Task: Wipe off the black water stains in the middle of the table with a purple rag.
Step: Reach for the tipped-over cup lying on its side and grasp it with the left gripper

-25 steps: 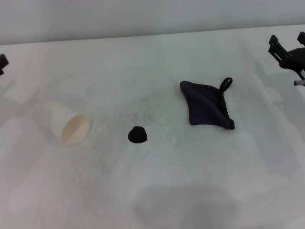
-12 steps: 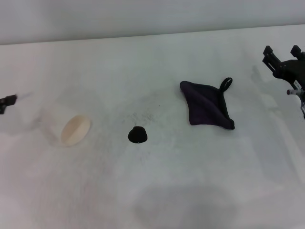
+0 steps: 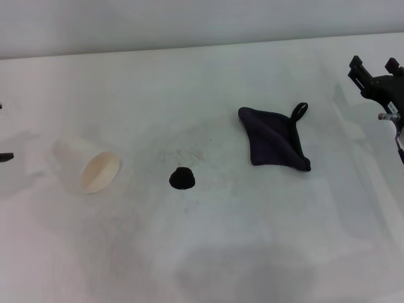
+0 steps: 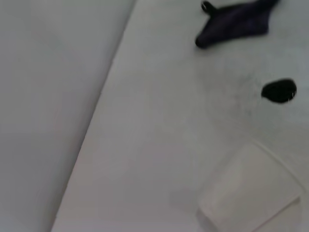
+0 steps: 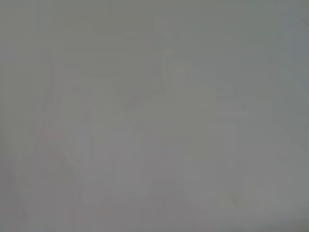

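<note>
The purple rag [image 3: 274, 142] lies crumpled on the table [image 3: 208, 252], right of centre, its black loop pointing away from me. The left wrist view also catches the rag [image 4: 236, 21]. The black water stains [image 3: 182, 178] form one small blob near the middle, with faint grey specks behind it, and show as the same blob [image 4: 279, 91] in the left wrist view. My right gripper [image 3: 374, 66] hangs open and empty at the far right, well beyond the rag. Only a dark sliver of my left gripper [image 3: 4, 156] shows at the left edge.
A white paper cup [image 3: 88, 167] lies on its side left of the stain, mouth facing me; it appears as a pale cup [image 4: 251, 188] in the left wrist view. The table's far edge [image 3: 202, 45] meets a grey wall. The right wrist view shows only plain grey.
The left gripper has slid down along the left edge, almost out of the picture. The right gripper has shifted slightly leftward. Rag, stain and cup have not moved.
</note>
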